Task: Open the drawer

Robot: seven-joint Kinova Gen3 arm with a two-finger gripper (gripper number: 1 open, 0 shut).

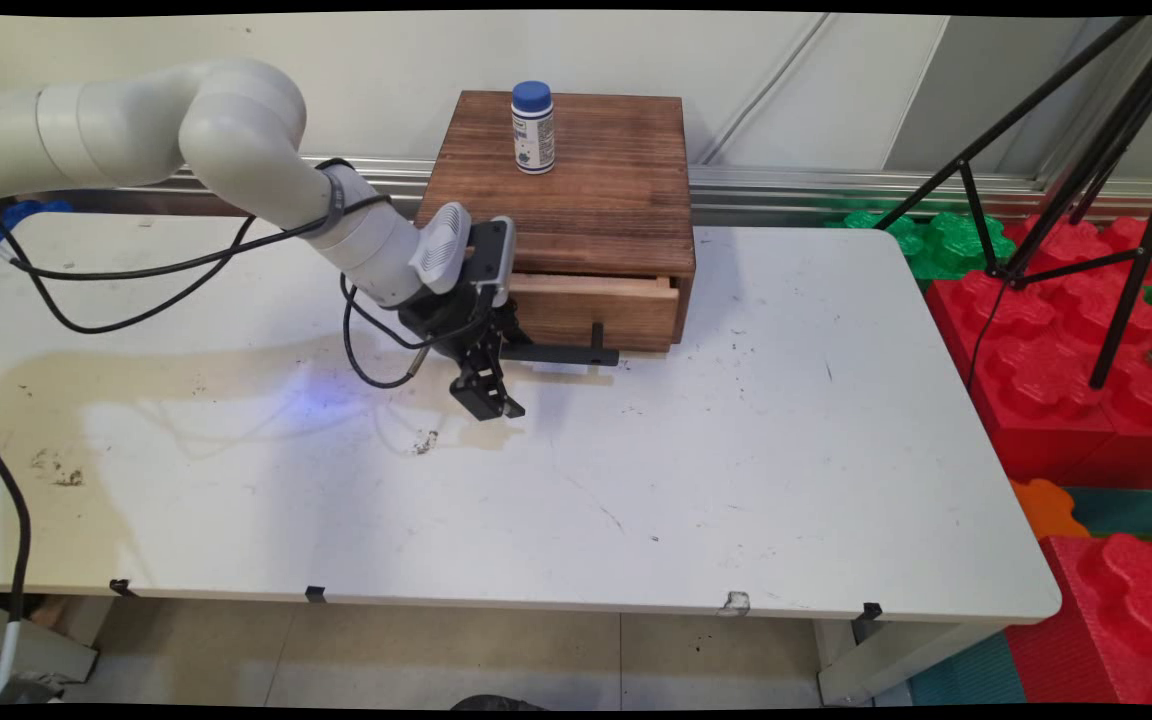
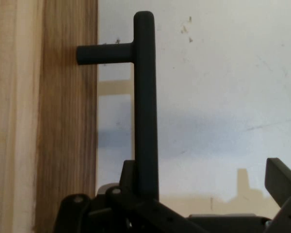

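Keeping the spread claw (image 1: 492, 392) level beside the black drawer handle (image 2: 145, 102) of the wooden box (image 1: 576, 190) on the bench (image 1: 736, 480), you should pull the bar outward with the finger behind it.

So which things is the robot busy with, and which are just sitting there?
Busy with: black two-finger tool, open beside the black bar handle of the brown wooden box's light wooden drawer.
Just sitting: white bottle with blue cap on the box; white table; red foam blocks; black tripod.
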